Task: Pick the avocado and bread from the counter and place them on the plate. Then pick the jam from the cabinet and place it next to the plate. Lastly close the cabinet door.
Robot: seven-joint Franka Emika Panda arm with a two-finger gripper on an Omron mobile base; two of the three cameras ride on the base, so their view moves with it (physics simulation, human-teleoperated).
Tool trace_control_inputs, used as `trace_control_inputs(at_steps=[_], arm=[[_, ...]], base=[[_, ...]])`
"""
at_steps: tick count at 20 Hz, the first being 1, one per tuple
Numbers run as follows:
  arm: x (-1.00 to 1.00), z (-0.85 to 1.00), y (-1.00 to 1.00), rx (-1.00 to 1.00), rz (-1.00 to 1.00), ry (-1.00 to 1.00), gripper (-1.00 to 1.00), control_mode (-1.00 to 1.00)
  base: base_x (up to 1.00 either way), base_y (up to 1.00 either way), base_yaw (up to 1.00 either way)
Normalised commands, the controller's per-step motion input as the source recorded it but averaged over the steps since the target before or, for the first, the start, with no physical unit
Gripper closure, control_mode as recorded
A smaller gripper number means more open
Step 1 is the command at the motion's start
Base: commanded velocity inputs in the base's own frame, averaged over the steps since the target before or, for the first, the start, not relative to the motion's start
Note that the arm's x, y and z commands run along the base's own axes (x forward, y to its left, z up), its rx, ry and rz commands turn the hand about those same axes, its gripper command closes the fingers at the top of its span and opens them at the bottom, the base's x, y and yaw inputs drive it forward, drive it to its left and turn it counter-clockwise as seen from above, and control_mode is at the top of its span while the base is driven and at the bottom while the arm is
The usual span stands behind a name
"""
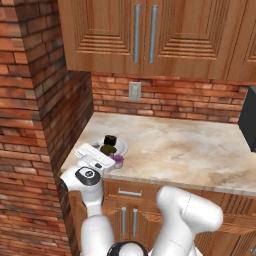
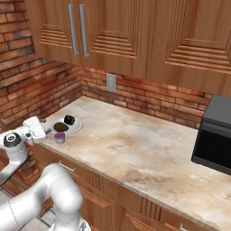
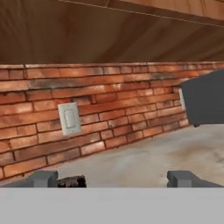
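a rendered home kitchen. a beige stone counter [image 2: 135, 144] runs under wooden wall cabinets [image 2: 135, 31] and a brick backsplash [image 1: 170, 97]. a black microwave [image 2: 215, 135] stands at the frame's right.

No readable text, labels, brands or nos. anywhere. Checked: wall switch plate [image 3: 69, 118] – blank; microwave [image 2: 215, 135] – dark front, no markings legible; cupboard doors [image 1: 145, 32] – plain wood w/ metal handles; small purple jar [image 2: 59, 137] – too small to tell.
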Motion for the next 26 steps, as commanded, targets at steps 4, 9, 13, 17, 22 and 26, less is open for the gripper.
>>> trace_control_inputs(at_steps=[4,9,13,17,22,26], arm=[[-0.44,0.78,0.02,0.04,0.00,-0.05,-1.00,-1.00],[-0.70,0.99,0.07,0.09,0.00,0.00,-1.00,-1.00],[-0.99,0.88,-0.06,0.24,0.00,0.01,-1.00,-1.00],[-1.00,0.75,-0.30,0.27,0.00,0.01,-1.00,-1.00],[-1.00,0.55,-0.60,0.30,0.00,0.00,-1.00,-1.00],[-1.00,0.16,-0.84,0.30,0.00,0.00,-1.00,-1.00]], base=[[0.00,0.00,0.00],[0.00,0.00,0.00],[0.00,0.00,0.00],[0.00,0.00,0.00],[0.00,0.00,0.00],[0.00,0.00,0.00]])
